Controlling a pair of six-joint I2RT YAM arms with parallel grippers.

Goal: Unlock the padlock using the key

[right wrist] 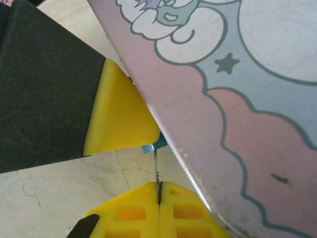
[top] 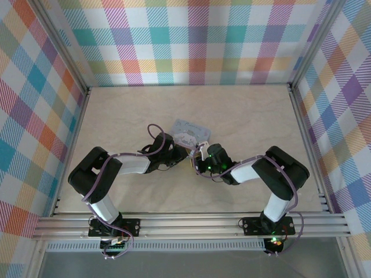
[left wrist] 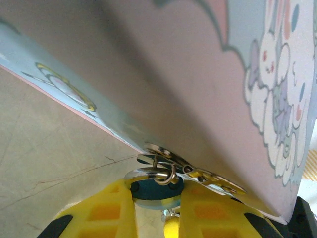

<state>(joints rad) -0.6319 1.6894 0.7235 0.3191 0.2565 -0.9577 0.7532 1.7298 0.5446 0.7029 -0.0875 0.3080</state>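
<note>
Over the pale desk (top: 116,116) the padlock (left wrist: 148,192) is pinched by the left tool (left wrist: 157,204), the key (right wrist: 156,171) by the right tool (right wrist: 159,196) — insertion is judged underway, a twist due next.

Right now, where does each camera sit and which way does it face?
Top external: above and behind the bases, facing down on the table; left arm and right arm meet by the tin.
Left wrist: on the left arm, facing along the left gripper, which holds the padlock.
Right wrist: on the right arm, facing along the right gripper, shut on the key.
Shared: every view has the tin; both wrist views have the padlock.
</note>
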